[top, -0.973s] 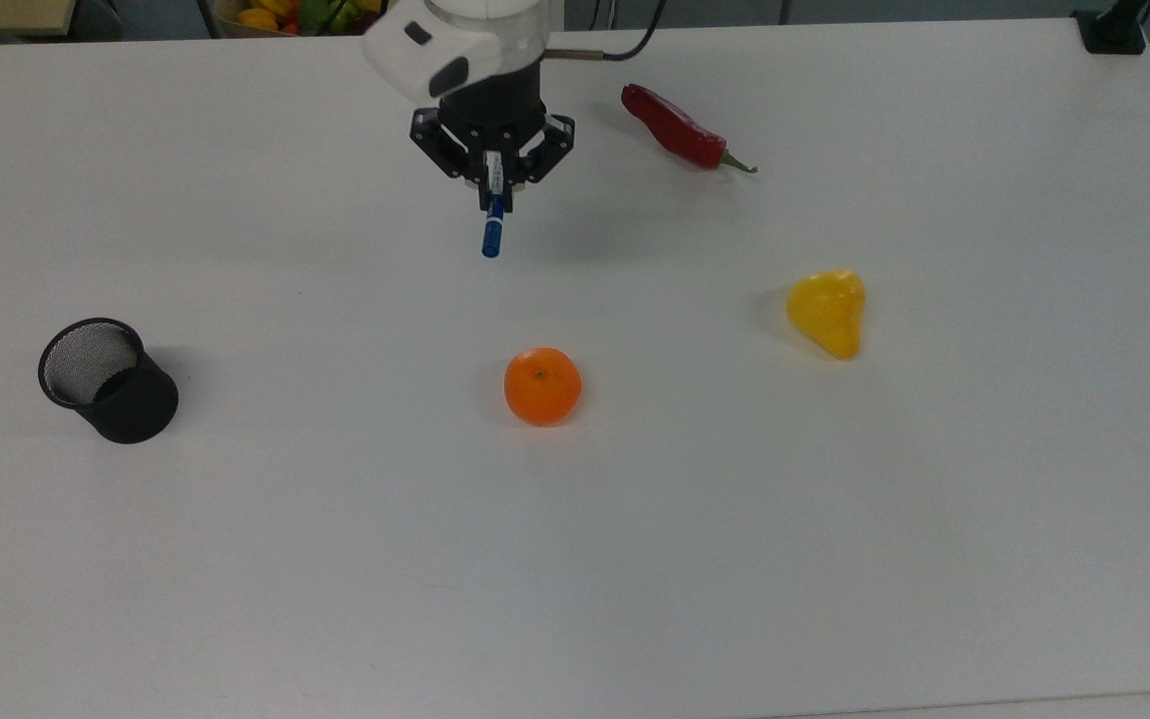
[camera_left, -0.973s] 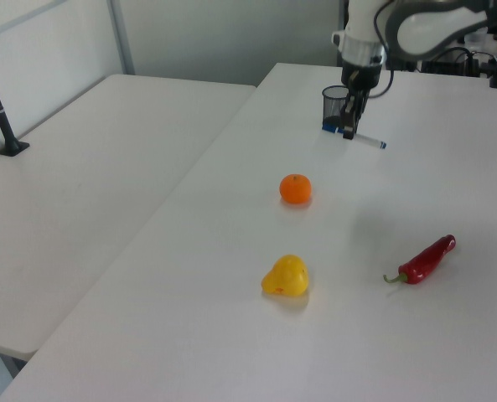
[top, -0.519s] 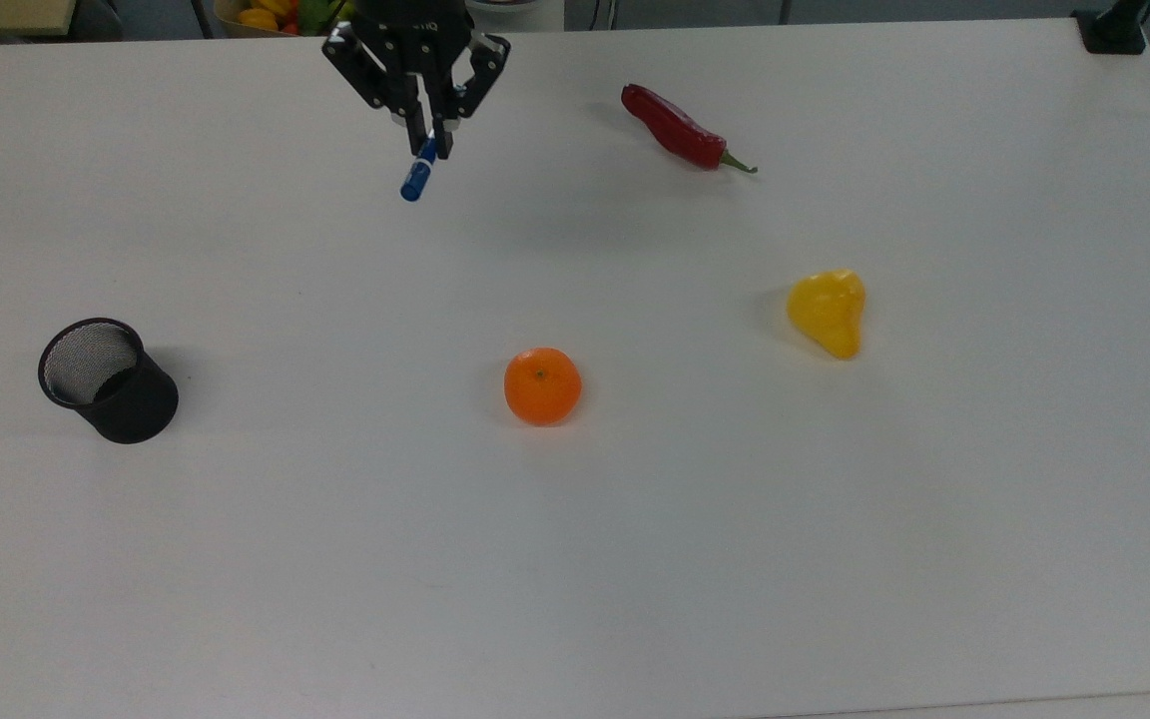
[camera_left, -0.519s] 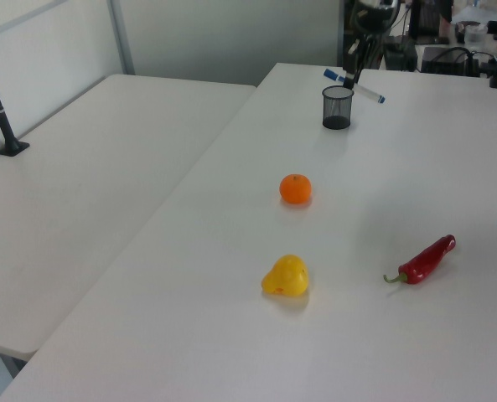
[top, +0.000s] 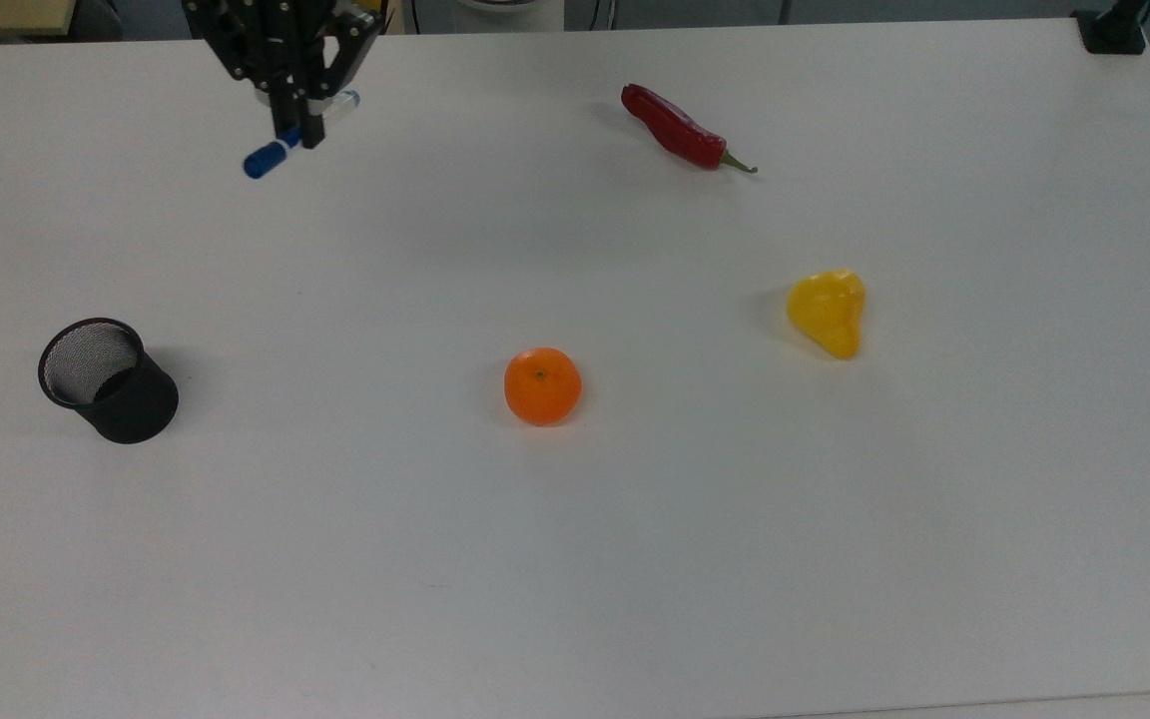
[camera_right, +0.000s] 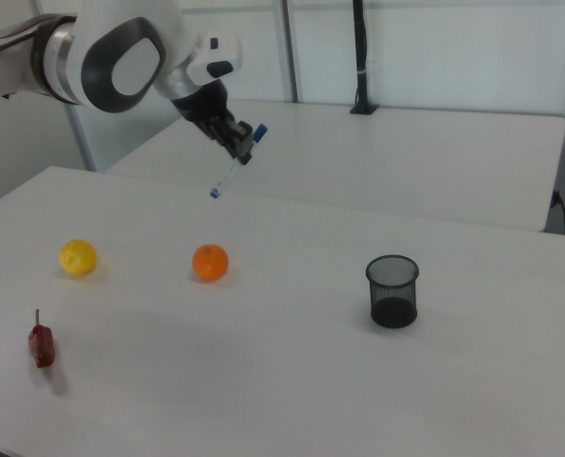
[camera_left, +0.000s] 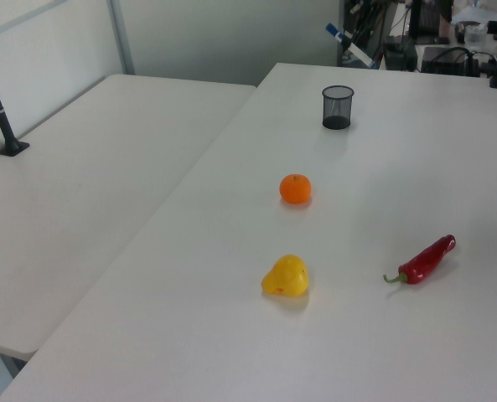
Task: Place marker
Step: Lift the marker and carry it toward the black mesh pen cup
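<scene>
In the top view, the black mesh cup [top: 108,379] stands at the left, the likely target, though that is a guess. The gripper [top: 287,120] hangs high near the far edge, clamped on the marker [top: 276,152], which slants with its blue cap highest. To do this step well, the arm should tip the marker upright and center it over the rim before releasing. The orange [top: 542,385] sits well apart.
</scene>
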`<state>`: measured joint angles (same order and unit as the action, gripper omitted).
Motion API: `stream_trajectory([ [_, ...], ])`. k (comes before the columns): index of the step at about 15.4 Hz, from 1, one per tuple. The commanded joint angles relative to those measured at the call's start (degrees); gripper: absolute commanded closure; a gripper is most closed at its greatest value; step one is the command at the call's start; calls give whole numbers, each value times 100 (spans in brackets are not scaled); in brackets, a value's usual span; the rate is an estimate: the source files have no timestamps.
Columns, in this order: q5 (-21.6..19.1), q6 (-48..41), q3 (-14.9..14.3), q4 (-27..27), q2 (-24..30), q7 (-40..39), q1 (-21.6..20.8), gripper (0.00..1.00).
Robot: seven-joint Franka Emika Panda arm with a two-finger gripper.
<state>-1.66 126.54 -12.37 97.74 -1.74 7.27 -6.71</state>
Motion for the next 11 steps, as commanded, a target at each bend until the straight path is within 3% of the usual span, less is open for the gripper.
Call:
stream_trajectory([
  [1,-106,896,-248,44,-247,-24,91,100],
  [3,-98,1362,-388,96,-361,-33,134,100],
  [11,-62,3427,-406,307,-1108,-85,793,100],
])
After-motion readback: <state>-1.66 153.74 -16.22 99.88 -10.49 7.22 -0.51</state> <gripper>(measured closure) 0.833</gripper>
